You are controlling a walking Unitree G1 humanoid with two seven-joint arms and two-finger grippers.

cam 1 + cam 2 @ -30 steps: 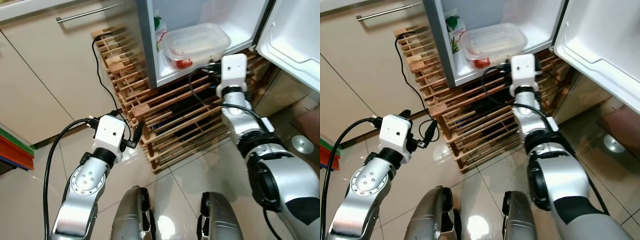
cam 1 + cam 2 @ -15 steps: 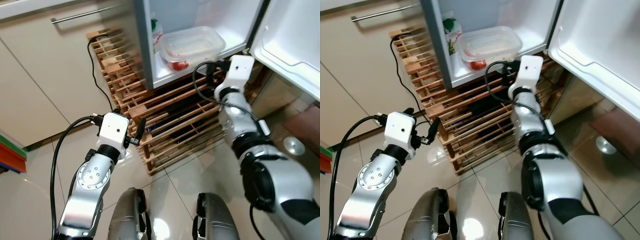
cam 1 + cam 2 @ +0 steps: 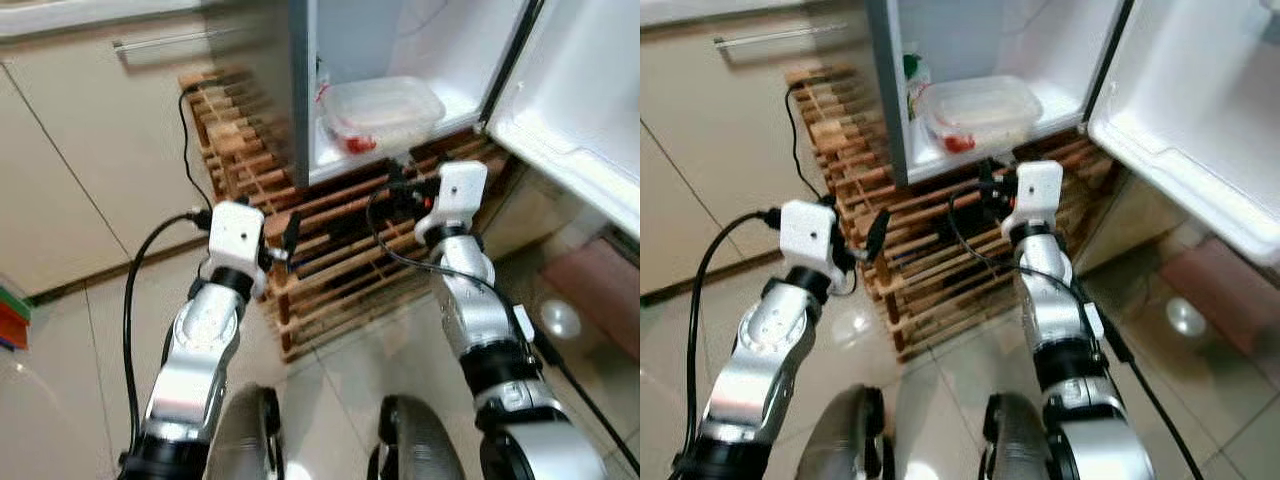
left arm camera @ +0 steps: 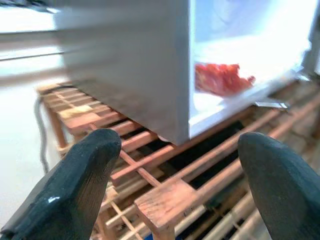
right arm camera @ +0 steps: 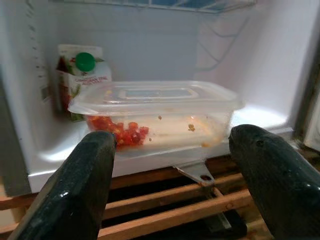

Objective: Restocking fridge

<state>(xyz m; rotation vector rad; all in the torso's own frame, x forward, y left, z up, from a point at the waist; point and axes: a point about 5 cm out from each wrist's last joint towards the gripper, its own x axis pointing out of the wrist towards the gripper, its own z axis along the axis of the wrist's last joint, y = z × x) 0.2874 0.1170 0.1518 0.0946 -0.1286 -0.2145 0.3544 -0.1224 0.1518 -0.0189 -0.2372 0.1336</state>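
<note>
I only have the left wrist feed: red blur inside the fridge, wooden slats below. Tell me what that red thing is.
Observer: Red food at one end of a clear lidded container on the fridge's bottom shelf.
Operator: Say what else is on that shelf.
Observer: A carton with a green cap stands behind the container's end, near the fridge side wall.
Operator: Report the right tool.
Observer: The right tool is open, empty, pointed at the container, short of the shelf edge.
Operator: And the door.
Observer: The fridge door is swung open on the robot's right.
</note>
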